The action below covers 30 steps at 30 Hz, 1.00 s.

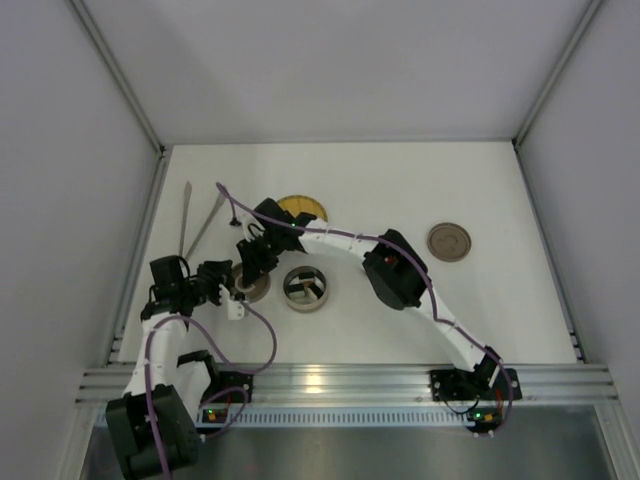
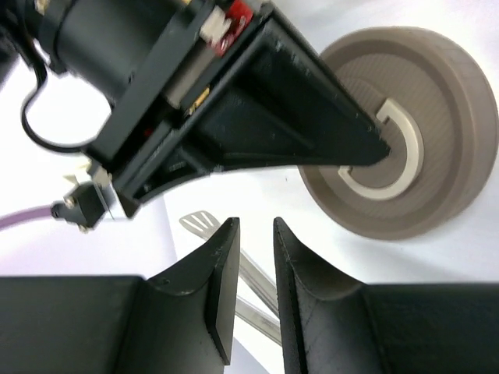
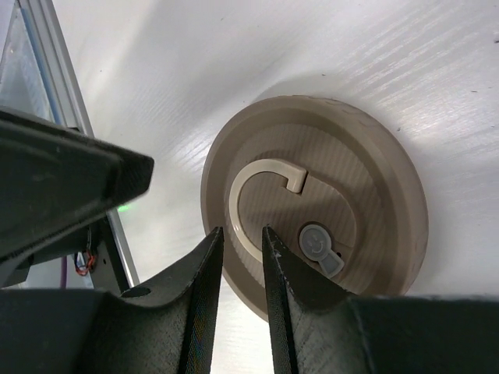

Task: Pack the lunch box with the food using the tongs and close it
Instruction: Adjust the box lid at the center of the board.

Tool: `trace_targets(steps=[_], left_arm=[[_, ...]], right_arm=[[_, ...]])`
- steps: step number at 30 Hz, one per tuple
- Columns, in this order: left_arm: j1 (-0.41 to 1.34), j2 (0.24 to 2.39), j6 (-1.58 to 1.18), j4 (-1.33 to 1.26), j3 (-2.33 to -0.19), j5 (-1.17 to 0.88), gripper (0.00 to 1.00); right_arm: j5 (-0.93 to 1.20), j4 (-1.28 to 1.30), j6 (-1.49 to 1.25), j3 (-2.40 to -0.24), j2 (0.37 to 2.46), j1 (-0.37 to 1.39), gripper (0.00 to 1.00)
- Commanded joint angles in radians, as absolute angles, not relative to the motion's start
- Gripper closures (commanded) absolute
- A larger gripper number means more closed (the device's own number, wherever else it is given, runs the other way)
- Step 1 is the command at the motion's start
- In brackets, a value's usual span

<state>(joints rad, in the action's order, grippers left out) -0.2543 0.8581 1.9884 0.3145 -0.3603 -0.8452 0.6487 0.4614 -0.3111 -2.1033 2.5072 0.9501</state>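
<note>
The white matte desk [image 1: 380,180] carries a round steel lunch box [image 1: 286,289], open, with food inside, near the middle. Just left of it lies a round, finely ribbed brown lid [image 3: 374,195]; a matching lid [image 1: 449,241] sits well to the right. A yellow woven plate [image 1: 305,207] shows behind the arms. Slim metal tongs [image 1: 186,215] lie far left. The right gripper [image 3: 242,232], nearly closed, straddles the lid's cream C-shaped handle [image 3: 248,187]; whether it pinches, I cannot tell. The left gripper [image 2: 255,224] is slightly parted, empty.
</note>
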Motion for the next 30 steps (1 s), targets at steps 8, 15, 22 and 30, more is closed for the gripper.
trace_targets(steps=[8,15,22,30], left_arm=[[-0.298,0.919,2.232,0.505,-0.394,-0.903,0.7],[-0.299,0.914,2.215,0.495,-0.391,-0.905,0.7],[-0.299,0.917,2.224,0.488,-0.382,-0.91,0.7],[-0.299,0.931,2.243,0.503,-0.388,-0.913,0.69]], right_arm=[[0.629,0.486,-0.317,-2.091,2.431,0.914,0.73],[0.646,0.465,-0.333,-2.098,2.419,0.877,0.73],[0.73,0.411,-0.368,-2.089,2.404,0.861,0.72],[0.712,0.423,-0.365,-2.105,2.441,0.859,0.72]])
